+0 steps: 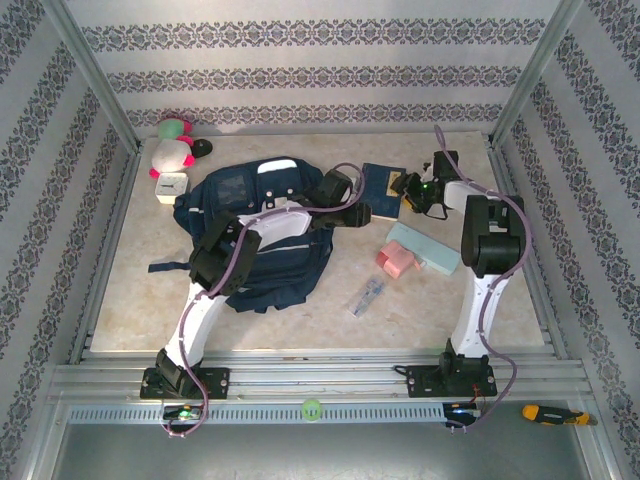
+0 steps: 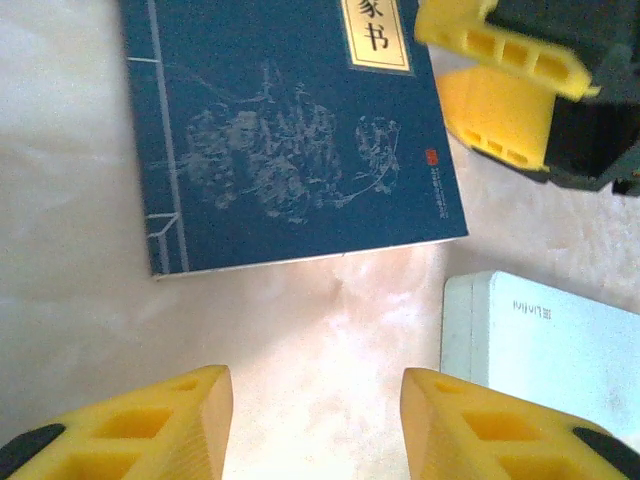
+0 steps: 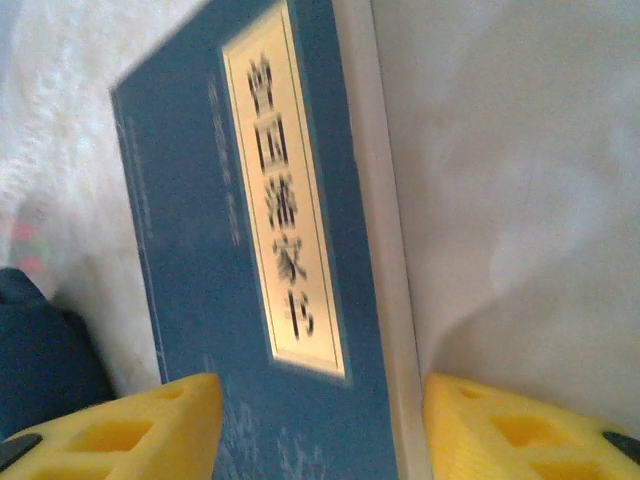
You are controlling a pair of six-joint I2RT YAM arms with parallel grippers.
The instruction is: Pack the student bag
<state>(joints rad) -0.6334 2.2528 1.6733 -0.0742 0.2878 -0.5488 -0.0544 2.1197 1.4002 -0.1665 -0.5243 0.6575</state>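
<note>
Near edge first: an orange-handled screwdriver [image 1: 550, 413] lies on the metal rail [image 1: 300, 375] off the bench, not in play.

On the beige bench [image 1: 130, 300], right of the bag, loose items wait:
- a small clear plastic item [image 1: 368, 297], too small to ID
- a pink cup on its side, touching a pale blue-green flat box [image 1: 428, 248]

Nothing visibly packed yet.

The student bag [image 1: 250, 245], a large navy fabric backpack, lies flat left of centre w/ the left arm [image 1: 222, 258] reaching across it. Can't tell whether the main opening is unzipped, as the arm covers part. Task looks early: approx all items are out, and the bag prob needs opening or holding.

Beyond it, a thin dark-blue booklet w/ a cream title label [image 2: 290, 130] lies flat on the bench just right of the bag's top corner. The left tool [image 2: 315, 405] is released, yellow fingers [image 2: 205, 400] spread, hovering short of the booklet's near edge and gripping nothing. The right tool [image 3: 320, 415] is also released, its fingers set either side of the booklet's label half and not clenched on it. Can't tell if it touches.

In the way: both tools crowd the same booklet, so there's a bump risk. A flat booklet on the bench also gives little edge to pinch.

Far left corner: a pink-and-white plush toy [image 1: 172, 145] and a small white cube [image 1: 172, 185], well apart from the tools.
</note>
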